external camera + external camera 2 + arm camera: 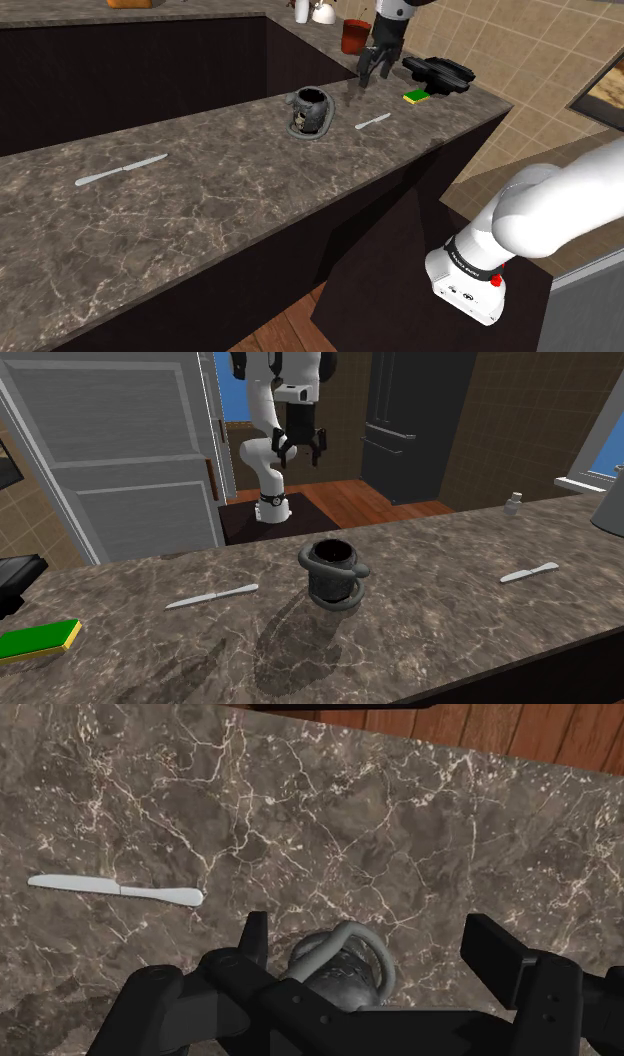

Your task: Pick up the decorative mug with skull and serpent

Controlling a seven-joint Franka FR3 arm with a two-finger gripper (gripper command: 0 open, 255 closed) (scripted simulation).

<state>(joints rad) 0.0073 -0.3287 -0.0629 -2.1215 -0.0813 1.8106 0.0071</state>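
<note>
As fingers [495, 956] gape, coiled mug [342, 966], veined stone [300, 804]

Dim even light, soft shadows, sharp focus

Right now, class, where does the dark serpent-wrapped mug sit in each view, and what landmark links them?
Shoulder view: mug upper middle, on the marbled counter.
Second exterior view: mug near centre, slightly low.
Wrist view: mug between the fingers of the open gripper, untouched.
Shared landmark: the silver knife lying nearest it.
</note>
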